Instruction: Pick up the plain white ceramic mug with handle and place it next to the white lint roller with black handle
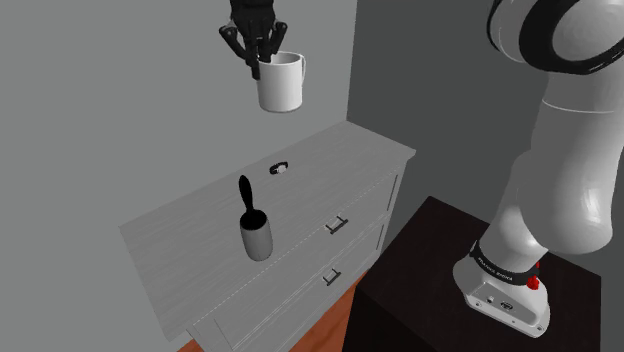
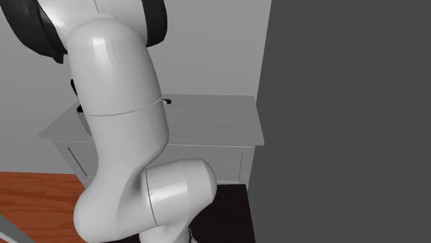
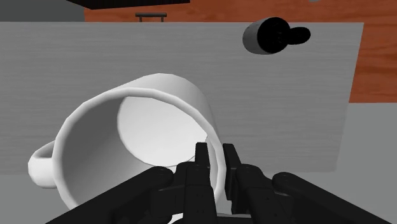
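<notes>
White mug (image 1: 281,84) is hanging upright, mouth up, handle pointing to the shoulder view's right, gripper (image 1: 262,64) clamping its rim.

No text, number, brand or sign can be read anywhere. The one candidate is the black band (image 1: 497,268) around the white arm (image 1: 560,190) just above its base in the shoulder view, which carries faint pale marks too small to make out. The white mug (image 1: 281,84), the lint roller (image 1: 256,236) and the dresser (image 1: 330,160) show plain surfaces.
</notes>
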Robot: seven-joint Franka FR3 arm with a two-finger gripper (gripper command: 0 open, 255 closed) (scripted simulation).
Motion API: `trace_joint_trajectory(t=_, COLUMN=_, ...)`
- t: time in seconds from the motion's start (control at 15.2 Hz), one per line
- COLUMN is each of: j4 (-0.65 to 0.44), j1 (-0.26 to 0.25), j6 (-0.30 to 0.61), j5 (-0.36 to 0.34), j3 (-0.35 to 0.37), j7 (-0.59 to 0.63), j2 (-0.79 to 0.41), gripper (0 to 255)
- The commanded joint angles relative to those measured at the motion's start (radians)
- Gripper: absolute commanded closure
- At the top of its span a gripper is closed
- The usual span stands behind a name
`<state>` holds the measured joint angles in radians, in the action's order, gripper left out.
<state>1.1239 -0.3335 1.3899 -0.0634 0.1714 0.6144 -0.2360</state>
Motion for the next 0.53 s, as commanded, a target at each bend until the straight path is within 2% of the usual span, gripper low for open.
trace_joint_trajectory(t=0.0, j4=-0.096, j1=-0.033, j6=-0.033, j5=-0.017, j3=0.014, j7=0.039, j2=-0.064, gripper=255)
trace_joint_trajectory(t=0.07, j4=-0.192, j1=-0.067, j6=-0.067, j5=-0.034, j3=0.025, j7=0.073, j2=-0.128, gripper=255)
trace_joint_trajectory(t=0.46, j4=0.009, j1=-0.049, j6=0.059, j5=-0.017, j3=0.022, j7=0.072, j2=-0.053, gripper=255)
